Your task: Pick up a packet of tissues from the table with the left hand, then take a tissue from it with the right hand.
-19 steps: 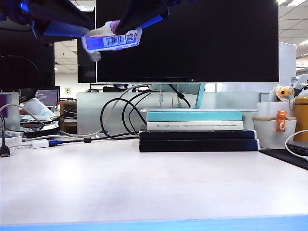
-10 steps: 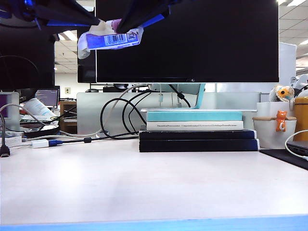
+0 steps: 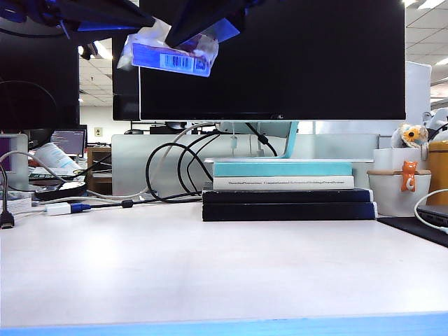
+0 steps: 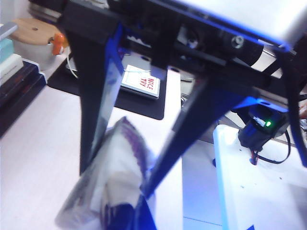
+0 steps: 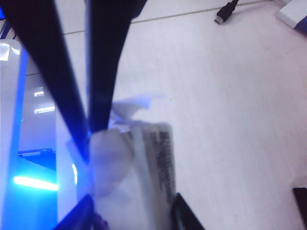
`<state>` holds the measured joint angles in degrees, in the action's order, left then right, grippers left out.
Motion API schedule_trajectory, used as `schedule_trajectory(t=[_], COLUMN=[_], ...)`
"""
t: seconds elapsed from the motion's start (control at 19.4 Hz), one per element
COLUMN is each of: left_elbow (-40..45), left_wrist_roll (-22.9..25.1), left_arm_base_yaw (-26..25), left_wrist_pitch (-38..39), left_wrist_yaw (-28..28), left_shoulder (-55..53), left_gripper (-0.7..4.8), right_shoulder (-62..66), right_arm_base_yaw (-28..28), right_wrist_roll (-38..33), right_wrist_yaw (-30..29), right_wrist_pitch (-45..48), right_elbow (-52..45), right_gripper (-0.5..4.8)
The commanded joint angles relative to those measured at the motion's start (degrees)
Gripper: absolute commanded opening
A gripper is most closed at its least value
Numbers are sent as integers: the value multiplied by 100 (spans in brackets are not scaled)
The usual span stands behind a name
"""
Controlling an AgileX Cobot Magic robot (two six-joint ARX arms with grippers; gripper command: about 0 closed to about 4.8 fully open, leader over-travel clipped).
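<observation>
Overhead, your left gripper (image 4: 117,177) was clamped on the packet of tissues (image 3: 171,56), held high above the table (image 3: 210,273) in front of the dark monitor (image 3: 280,63). Against the exterior view a second before, the pack had tipped, its barcode end dropping toward the right, and a white corner of tissue (image 3: 155,31) stood up from its top between the two arms. Your right gripper (image 5: 88,132) sat at that same opening; its fingers looked close together around the white sheet in the right wrist view, though you could not tell from these pictures whether they were gripping it or letting go. By that reading the pick-up was done and the pull not yet finished, the tissue still joined to the pack. Legible writing was scarce: a barcode on the pack's blue-purple face, the words "NICE TRY" on a card (image 4: 140,82) lying on a dark mat, and spine lettering too small to read on the stacked books (image 3: 287,189).
</observation>
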<state>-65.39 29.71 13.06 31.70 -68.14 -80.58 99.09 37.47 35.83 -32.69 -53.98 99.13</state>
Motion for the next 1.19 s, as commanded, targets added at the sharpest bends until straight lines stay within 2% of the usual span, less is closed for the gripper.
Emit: schedule_trajectory(t=[0.05,0.31,0.57,0.62,0.77,0.83,0.88,0.98,1.13,1.19], left_elbow=[-13,-13,-15,-15,-15,-15,-15,-17,-22,-22], left_wrist_roll=[-20,74,177,157,118,74,-9,-260,-566,-579], left_arm_base_yaw=[-2,-2,-24,-24,-24,-24,-24,-24,-24,-24], left_wrist_pitch=[-50,76,42,31,4,-39,-118,-396,-662,-651], left_wrist_yaw=[-28,396,525,586,647,640,610,133,-17,-70], left_shoulder=[28,28,31,31,31,31,33,35,35,35], left_gripper=[-6,-6,-6,-6,-6,-6,-6,-6,-6,-6], right_shoulder=[-17,-20,-20,-20,-20,-20,-17,-17,-15,-15], right_arm_base_yaw=[2,0,-4,-4,-2,4,7,15,7,7], right_wrist_roll=[-2,26,140,149,85,7,-9,-7,13,26], right_wrist_yaw=[-48,-46,-68,-79,-245,-240,-238,-188,-164,-153], right_wrist_pitch=[-81,-350,-686,-708,-708,-706,-702,-573,-562,-544], right_elbow=[24,24,24,24,24,24,24,22,15,17], right_gripper=[214,214,217,244,448,479,479,479,479,442])
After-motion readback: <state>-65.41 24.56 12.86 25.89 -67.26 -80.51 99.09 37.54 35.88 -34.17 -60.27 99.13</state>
